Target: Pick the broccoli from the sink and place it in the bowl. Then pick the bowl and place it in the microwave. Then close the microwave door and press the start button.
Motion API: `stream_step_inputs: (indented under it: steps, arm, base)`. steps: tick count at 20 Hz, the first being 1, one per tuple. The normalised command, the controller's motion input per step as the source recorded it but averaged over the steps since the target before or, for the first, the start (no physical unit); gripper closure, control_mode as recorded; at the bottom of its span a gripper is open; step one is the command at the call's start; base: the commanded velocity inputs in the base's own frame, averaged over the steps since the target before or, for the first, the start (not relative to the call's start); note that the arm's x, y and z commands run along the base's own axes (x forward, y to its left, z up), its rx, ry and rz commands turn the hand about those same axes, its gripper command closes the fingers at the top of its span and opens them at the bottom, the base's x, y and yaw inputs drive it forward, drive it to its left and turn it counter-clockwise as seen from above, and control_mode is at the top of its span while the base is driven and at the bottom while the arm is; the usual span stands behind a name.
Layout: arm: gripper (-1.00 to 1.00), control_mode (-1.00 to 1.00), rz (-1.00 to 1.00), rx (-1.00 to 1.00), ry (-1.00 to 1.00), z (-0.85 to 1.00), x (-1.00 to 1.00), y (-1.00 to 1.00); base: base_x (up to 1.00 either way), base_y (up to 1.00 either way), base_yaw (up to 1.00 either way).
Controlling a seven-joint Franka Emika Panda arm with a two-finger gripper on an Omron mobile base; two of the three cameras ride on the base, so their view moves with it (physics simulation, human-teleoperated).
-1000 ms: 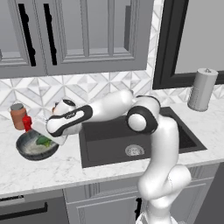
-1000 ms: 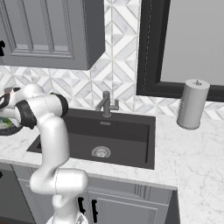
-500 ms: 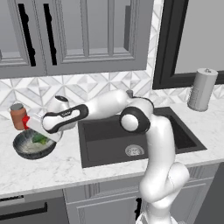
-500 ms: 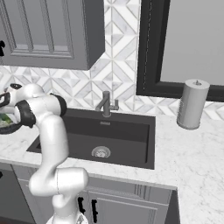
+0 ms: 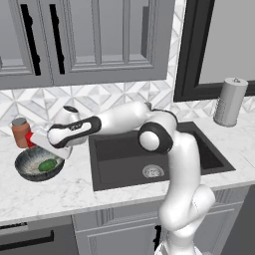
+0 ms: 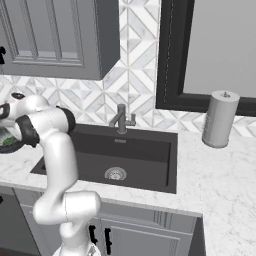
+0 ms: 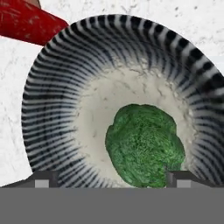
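Observation:
The bowl (image 7: pixel 52 87), dark-striped outside and pale inside, stands on the marble counter left of the sink (image 5: pixel 149 154). The bright-green broccoli (image 7: pixel 144 146) lies inside the bowl, right of its middle. My gripper (image 7: pixel 113 179) hangs open just above the bowl, with its fingertips (image 7: pixel 41 179) spread wider than the broccoli and touching nothing. From the left base view the hand (image 5: pixel 50 152) sits over the bowl (image 5: pixel 30 172) and the broccoli (image 5: pixel 48 164). The bowl's edge (image 6: pixel 6 147) peeks out behind the arm in the right base view. The microwave and its door are out of view.
A red jar (image 5: pixel 30 138) and a brown jar (image 5: pixel 21 132) stand right behind the bowl, and the red jar (image 7: pixel 26 22) is close to the rim. The faucet (image 6: pixel 121 119) rises behind the sink (image 6: pixel 125 155). A paper towel roll (image 5: pixel 230 102) stands at the right.
The jaws have spread wider and the broccoli now lies loose in the bowl. The hand has shifted slightly left over the bowl since a second ago.

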Motion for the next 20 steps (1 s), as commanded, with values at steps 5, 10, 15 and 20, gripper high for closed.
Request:
stream_step_inputs:
  steps: [5,10,15,20]
  arm:
    - [-1.00,-1.00,0.00,0.09,0.00,0.32,-0.23,-0.52]
    - [-1.00,-1.00,0.00,0.01,0.00,0.13,-0.08,-0.50]
    - [-1.00,-1.00,0.00,0.00,0.00,0.02,-0.04,-0.29]
    - [-1.00,-1.00,0.04,0.00,0.00,0.00,0.00,-0.03]
  base:
    - [0.00,0.00,0.00]
    - [0.00,0.00,0.00]
    - [0.00,0.00,0.00]
    - [0.00,0.00,0.00]
